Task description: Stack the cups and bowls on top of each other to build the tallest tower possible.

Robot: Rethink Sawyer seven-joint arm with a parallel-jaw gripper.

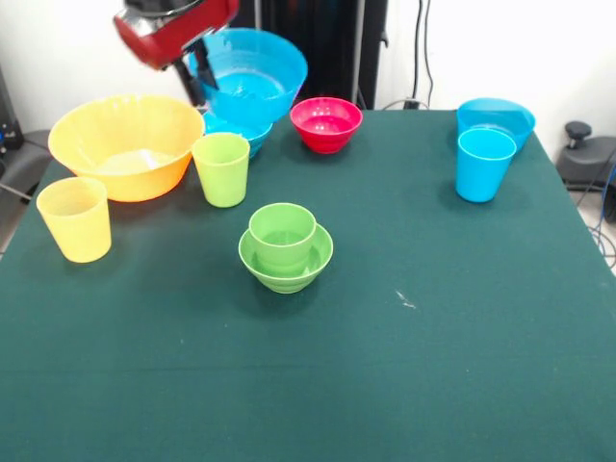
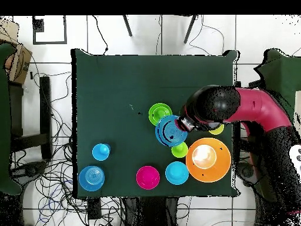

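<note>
On a green-clothed table (image 1: 462, 318), the gripper (image 1: 197, 79) pinches the rim of a wide blue bowl (image 1: 252, 72), lifted left of centre above the tower (image 1: 286, 246) near centre. Light, stiff and probably slick, the plastic seems best held at the rim.

The red and black arm (image 1: 173, 29) comes in at the upper left of the front view, its red wrist tilted downward. The gripper (image 1: 197, 77) hangs below it with dark fingers (image 1: 204, 58) clamped on the rim of a wide blue bowl (image 1: 252, 77), which it holds lifted and tipped (the fingertips themselves are partly hidden behind the rim). In the overhead view the arm (image 2: 247, 109) reaches across from the right edge, bent at a black elbow.
</note>
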